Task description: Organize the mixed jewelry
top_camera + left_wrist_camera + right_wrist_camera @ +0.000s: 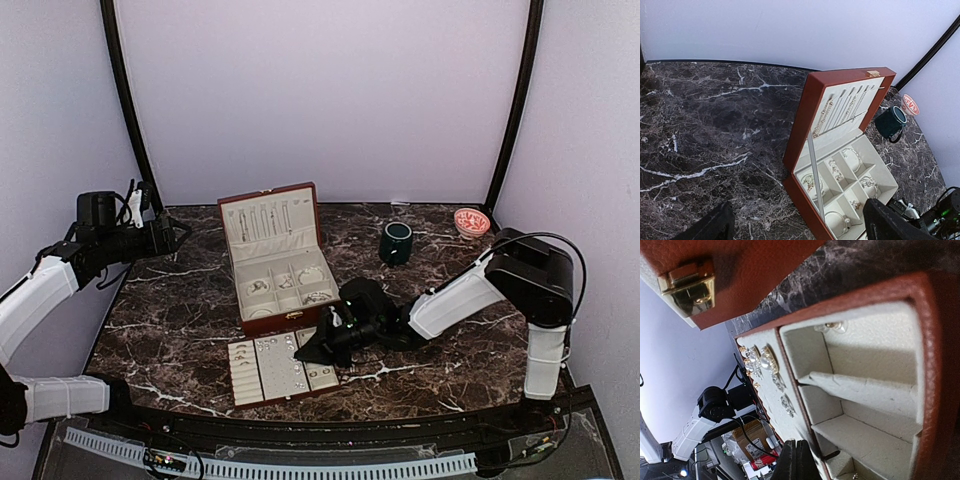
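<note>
The reddish-brown box [268,322] stands open at the middle of the tabletop [450,330], its lid [804,117] propped upright so the thin chains [840,107] hang straight on the cream lining rather than tangling. Its tray [243,372] lies flat just near of the box, probably lifted out so that both levels can be reached at once.

The mixed jewelry [762,361] is split between the two. Rings and looped pieces sit in the box's square compartments, and small silvery and gold-toned studs are pinned on the tray's padded middle section. Most of the tray's right-hand cells look bare.

The right gripper [795,457] hovers low over the tray with its fingers pressed together. Whether it pinches some tiny piece cannot be told. The left gripper [170,238] is spread wide and empty, held up at the far left, well apart from the box, likely to keep clear.

The box skin looks like grained leatherette with a shiny brass latch [690,287]. The lining is matte and soft, and the tabletop is dark veined marble. A dark green mug [396,243] and a pink bowl [471,221] stand far right.
</note>
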Robot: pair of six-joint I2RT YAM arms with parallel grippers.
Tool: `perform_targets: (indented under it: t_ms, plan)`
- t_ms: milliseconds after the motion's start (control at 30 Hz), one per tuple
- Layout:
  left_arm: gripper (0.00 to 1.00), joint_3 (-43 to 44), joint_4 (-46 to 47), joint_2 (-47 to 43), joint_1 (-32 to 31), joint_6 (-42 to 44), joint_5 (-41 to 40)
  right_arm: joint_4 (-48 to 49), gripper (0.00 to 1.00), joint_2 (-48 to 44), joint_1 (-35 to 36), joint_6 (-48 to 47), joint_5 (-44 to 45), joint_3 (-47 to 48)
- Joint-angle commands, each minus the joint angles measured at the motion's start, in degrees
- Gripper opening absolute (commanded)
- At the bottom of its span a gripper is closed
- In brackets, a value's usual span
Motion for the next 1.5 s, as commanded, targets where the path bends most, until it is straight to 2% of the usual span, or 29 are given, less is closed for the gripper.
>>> perform_targets:
  t_ms: [0,600,1067,1333,1467]
  plan:
    - [0.92,-0.91,1.40,-0.76,-0.26,0.07,0.84,2.91,0.00,-1.21,-0.46,0.70,-0.18,-0.76]
    - [0.92,-0.91,1.43,-0.76,-0.24,-0.08,0.97,3.30,0.00,-1.05,0.13,1.42,0.32,-1.81]
    - [0.92,-0.91,1.51,-0.85,-0.27,-0.07,1.10,-1.71,0.00,-1.59,0.04,-1.35,1.96,-1.17]
    - [0.92,-0.95,1.51,-1.02,-0.24,-0.11,0.93,-7.51,0.17,-4.23,-0.33,-6.04,3.40,0.78]
    - [0.92,-0.91,1.44,-1.09,-0.30,-0.03,0.80,-8.71,0.22,-5.64,-0.53,-8.25,3.58,1.48]
